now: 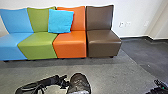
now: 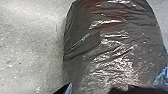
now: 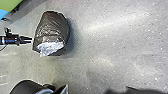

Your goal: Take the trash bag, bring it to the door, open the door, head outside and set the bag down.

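Pointed at the flank of a dark trash bag (image 3: 53,27): the left tool (image 3: 26,40), w/ the bag just off the tips. Shows a narrow gap between tips, i.e. slightly apart; can't tell re: contact w/ the plastic. Seen w/ long axis approx. square across the left tool's line of reach, & approached nearer the pale end (image 3: 50,47) than the opp. one. Nearer by far to the left tool than to the right tool (image 1: 151,90), well apart on the bag's other side, state impossible to tell. Backed, farther out past both, by a row of seats (image 1: 71,47). Calls, prob., for wider opening, then a short straight advance; could shove or roll the bag if rushed.
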